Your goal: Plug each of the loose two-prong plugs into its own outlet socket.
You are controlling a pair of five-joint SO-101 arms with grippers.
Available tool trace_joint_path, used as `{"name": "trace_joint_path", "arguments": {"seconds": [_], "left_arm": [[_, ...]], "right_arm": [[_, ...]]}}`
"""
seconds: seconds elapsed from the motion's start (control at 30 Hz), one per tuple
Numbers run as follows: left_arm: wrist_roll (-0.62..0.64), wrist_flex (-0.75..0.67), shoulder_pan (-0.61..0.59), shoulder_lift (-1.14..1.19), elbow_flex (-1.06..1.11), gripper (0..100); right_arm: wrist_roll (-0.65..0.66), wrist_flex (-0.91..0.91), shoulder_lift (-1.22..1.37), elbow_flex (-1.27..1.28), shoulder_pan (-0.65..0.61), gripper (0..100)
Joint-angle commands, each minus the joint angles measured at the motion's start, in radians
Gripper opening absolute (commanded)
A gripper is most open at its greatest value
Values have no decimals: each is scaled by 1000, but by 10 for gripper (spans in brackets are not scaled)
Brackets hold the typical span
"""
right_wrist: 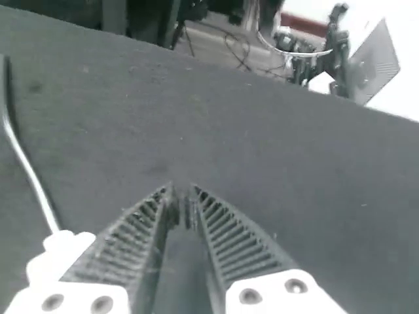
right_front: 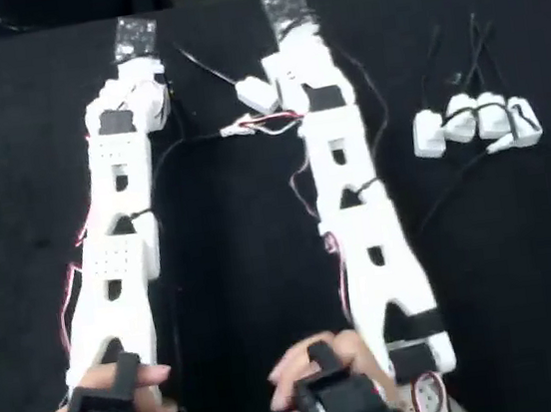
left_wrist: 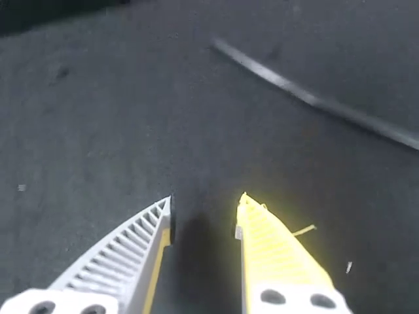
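Observation:
A loose white outlet block (right_front: 257, 93) lies on the black table between the two arms, its thin cable running off toward the back left. In the right wrist view that block (right_wrist: 61, 246) sits close beside my right gripper (right_wrist: 183, 196), which is shut on nothing. From above, the right gripper (right_front: 284, 9) is at the table's far edge. My left gripper (left_wrist: 205, 203) is open over bare black cloth, with one white and one yellow finger. It reaches the far edge too (right_front: 134, 37). A row of white outlet blocks (right_front: 476, 121) with black cables sits at the right.
A pale cable (left_wrist: 314, 98) crosses the cloth ahead of the left gripper. Red and white wires (right_front: 255, 123) hang between the arms near the loose block. Behind the table's far edge stand stands and cables (right_wrist: 308, 46).

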Motion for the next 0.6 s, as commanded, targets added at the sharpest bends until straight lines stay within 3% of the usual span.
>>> {"name": "trace_joint_path", "arguments": {"seconds": [0.0,0.13,0.37,0.57], "left_arm": [[11,43,-5,-55,-56,166],[12,43,1,-55,-58,165],[9,44,2,-55,-58,116],[12,44,2,-57,-58,116]], "right_arm": [[-204,69,-51,-44,-12,11],[-405,212,-96,-41,-2,11],[-615,264,-101,-10,17,13],[-663,305,-102,68,28,11]]}}
